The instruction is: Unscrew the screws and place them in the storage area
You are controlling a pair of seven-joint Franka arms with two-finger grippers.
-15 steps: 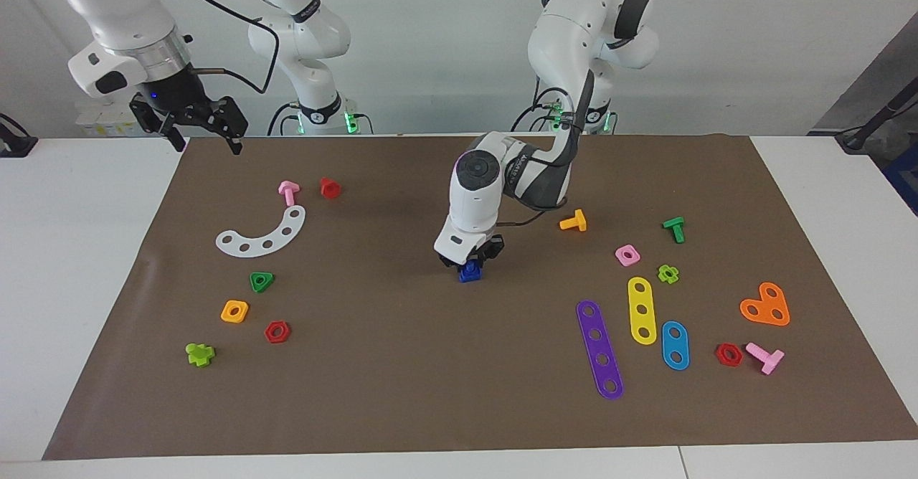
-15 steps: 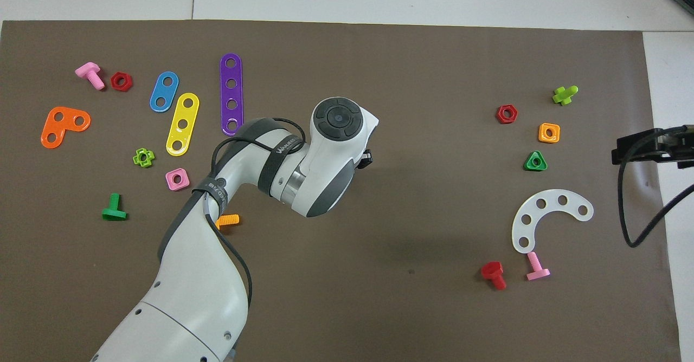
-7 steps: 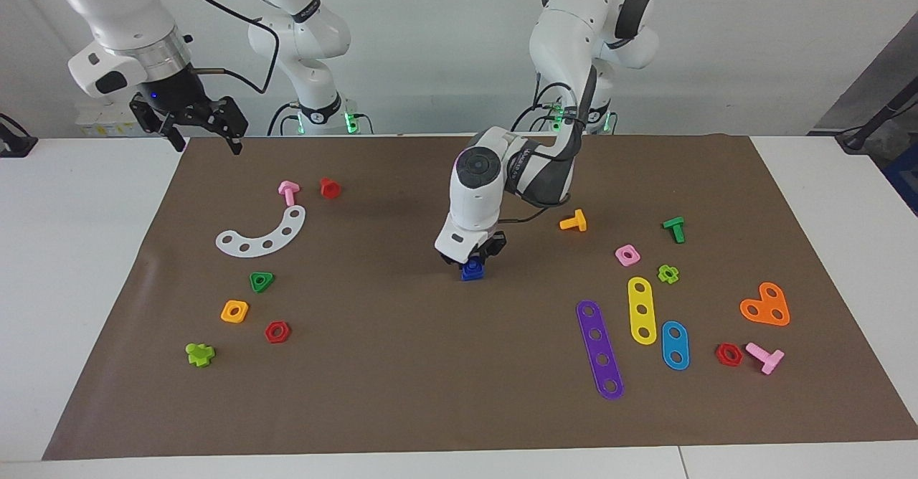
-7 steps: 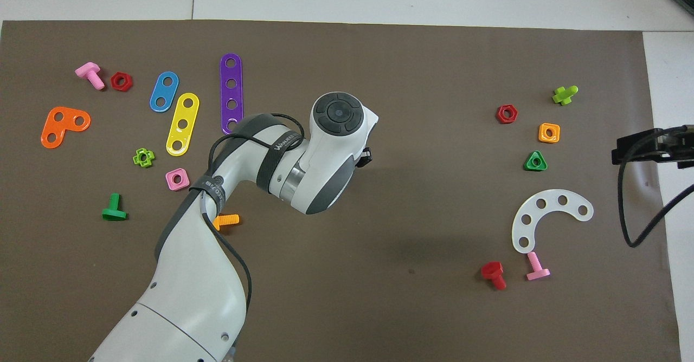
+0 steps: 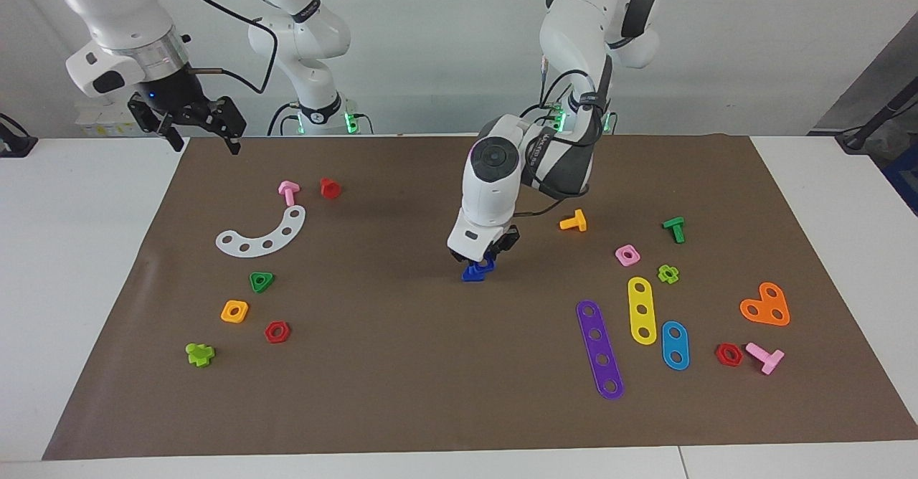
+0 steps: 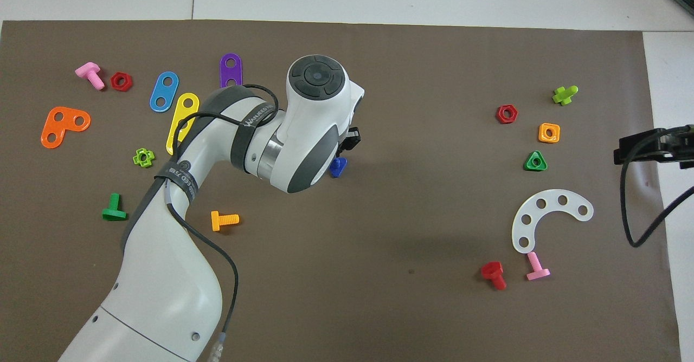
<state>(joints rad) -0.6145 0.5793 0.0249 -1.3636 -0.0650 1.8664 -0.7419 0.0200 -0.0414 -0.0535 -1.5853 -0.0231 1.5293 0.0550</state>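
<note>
left tool [image 5: 488, 258] clamped on dark-blue piece [image 5: 477, 269], bolt itself or a nut can't be told, mid-mat; right tool [image 5: 203, 129] open, waiting.

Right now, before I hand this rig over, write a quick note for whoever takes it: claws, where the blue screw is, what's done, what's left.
Left claw: shut on the dark-blue piece at the middle of the brown mat, low over it; the screw is there, but whether there is a nut with it, and which of them the claw grips, cannot be told.
Right claw: open, waiting above the middle of the mat's edge at the right arm's end.
Done: dark-blue piece gripped.
Left: set any nut aside, then carry the screw to storage and release it. No marked storage spot shows; loose bolts such as the orange bolt lie toward the left arm's end.
</note>
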